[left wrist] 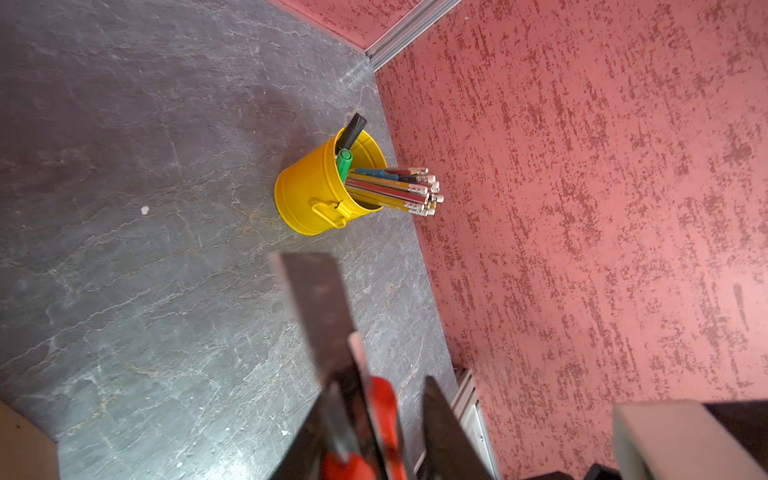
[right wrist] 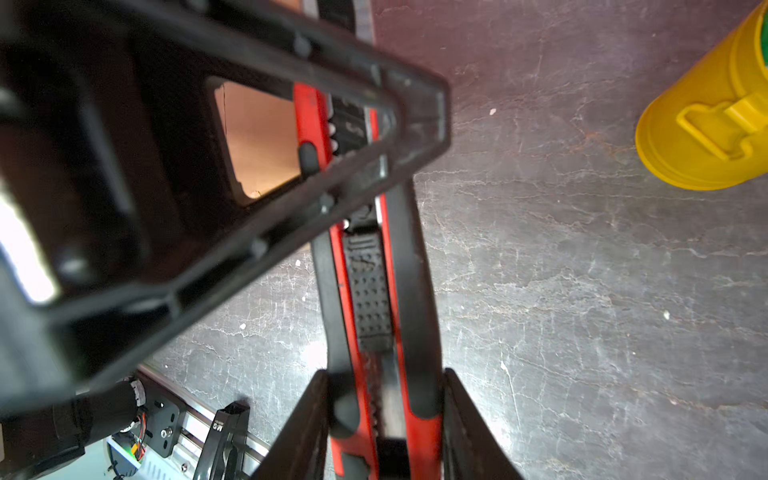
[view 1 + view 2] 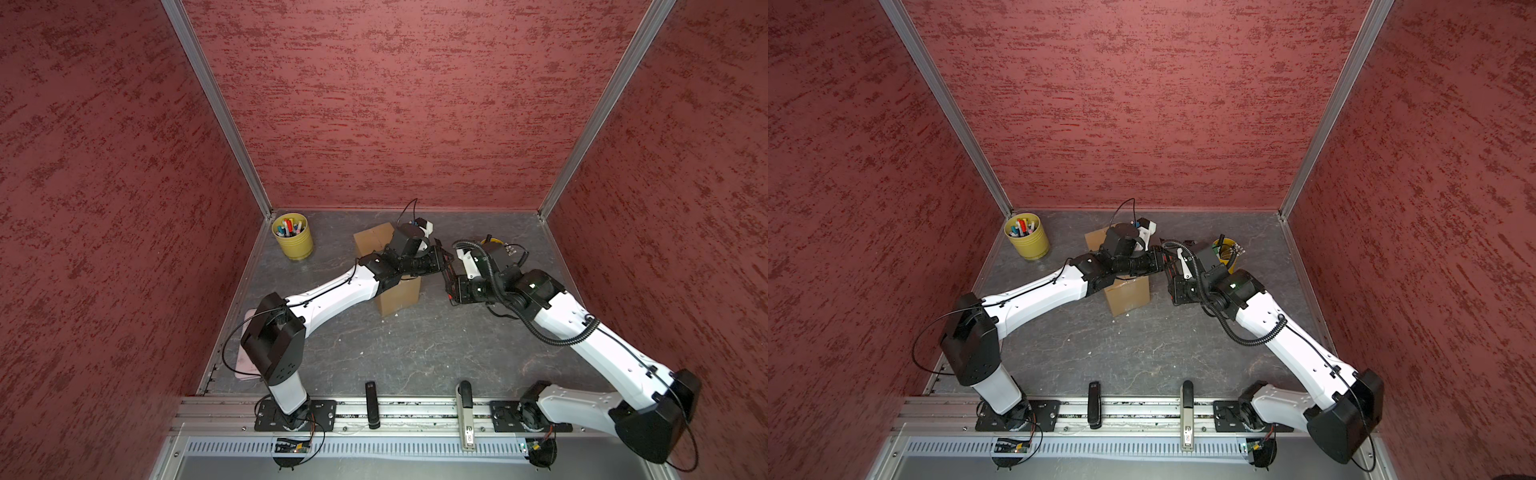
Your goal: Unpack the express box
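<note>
The express box (image 3: 397, 297) (image 3: 1128, 297), brown cardboard, stands mid-table under my left forearm, and its top is mostly hidden. Just right of it my right gripper (image 2: 384, 374) (image 3: 451, 286) is shut on the handle of a red and black utility knife (image 2: 370, 299). My left gripper (image 1: 380, 386) (image 3: 440, 259) straddles the knife's front end (image 1: 382, 407). One finger lies against the knife, and a slit of floor shows before the other finger. The grey blade (image 1: 320, 299) sticks out past the left jaws. A corner of the box (image 1: 20, 444) shows in the left wrist view.
A yellow cup of pencils (image 1: 320, 195) (image 3: 1225, 249) stands close behind my right gripper near the back wall. Another yellow cup with markers (image 3: 293, 241) stands in the back left corner. A dark tool and a pale one lie across the front rail. A pale pad (image 3: 249, 353) lies under my left elbow.
</note>
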Controlling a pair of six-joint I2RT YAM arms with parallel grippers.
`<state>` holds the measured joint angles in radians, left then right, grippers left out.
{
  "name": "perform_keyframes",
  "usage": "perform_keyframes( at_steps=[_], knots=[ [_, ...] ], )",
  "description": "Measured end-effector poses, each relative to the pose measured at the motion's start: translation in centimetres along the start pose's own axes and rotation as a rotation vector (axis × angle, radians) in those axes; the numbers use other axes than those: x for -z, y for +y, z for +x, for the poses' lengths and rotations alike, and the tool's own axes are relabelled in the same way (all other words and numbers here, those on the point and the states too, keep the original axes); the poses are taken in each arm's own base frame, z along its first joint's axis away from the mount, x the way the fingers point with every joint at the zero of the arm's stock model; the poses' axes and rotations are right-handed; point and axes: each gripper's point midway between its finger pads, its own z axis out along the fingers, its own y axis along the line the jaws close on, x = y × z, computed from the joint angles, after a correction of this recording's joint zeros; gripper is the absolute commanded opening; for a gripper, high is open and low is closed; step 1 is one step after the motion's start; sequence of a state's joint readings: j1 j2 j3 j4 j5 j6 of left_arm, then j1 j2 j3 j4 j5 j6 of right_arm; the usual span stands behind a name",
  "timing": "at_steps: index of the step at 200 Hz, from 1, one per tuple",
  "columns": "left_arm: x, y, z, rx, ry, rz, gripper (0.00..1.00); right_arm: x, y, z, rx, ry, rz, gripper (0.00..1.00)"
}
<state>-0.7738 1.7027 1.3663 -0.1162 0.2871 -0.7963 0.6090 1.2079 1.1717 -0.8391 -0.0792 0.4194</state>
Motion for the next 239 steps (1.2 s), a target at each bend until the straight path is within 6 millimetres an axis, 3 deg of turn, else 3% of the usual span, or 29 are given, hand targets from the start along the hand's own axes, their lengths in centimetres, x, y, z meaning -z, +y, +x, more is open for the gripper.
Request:
perform_keyframes(
  at_steps=[36, 60, 100, 133, 196, 239],
  knots=[
    [0.0, -0.7, -0.4, 0.011, -0.009, 0.038, 0.11, 0.1, 0.3, -0.3, -0.022, -0.01, -0.017, 0.09],
    [0.0, -0.6, -0.6, 0.021, -0.012, 0.059, 0.1, 0.1, 0.4, -0.5, -0.033, -0.019, -0.022, 0.18],
    [0.0, -0.7, -0.7, 0.04, -0.015, 0.083, 0.09, 0.1, 0.4, -0.6, -0.04, -0.025, -0.021, 0.42],
    [-0.1, -0.8, -0.5, 0.046, -0.012, 0.085, 0.09, 0.0, 0.3, -1.2, -0.035, -0.048, -0.012, 0.51],
    [-0.9, -0.3, 0.7, 0.062, 0.013, 0.077, 0.08, -1.7, 0.0, -2.3, -0.011, -0.051, 0.027, 0.52],
    [-1.0, 0.0, 0.9, 0.077, 0.011, 0.086, 0.08, -1.9, -0.2, -2.5, -0.002, -0.058, 0.039, 0.4]
  ],
)
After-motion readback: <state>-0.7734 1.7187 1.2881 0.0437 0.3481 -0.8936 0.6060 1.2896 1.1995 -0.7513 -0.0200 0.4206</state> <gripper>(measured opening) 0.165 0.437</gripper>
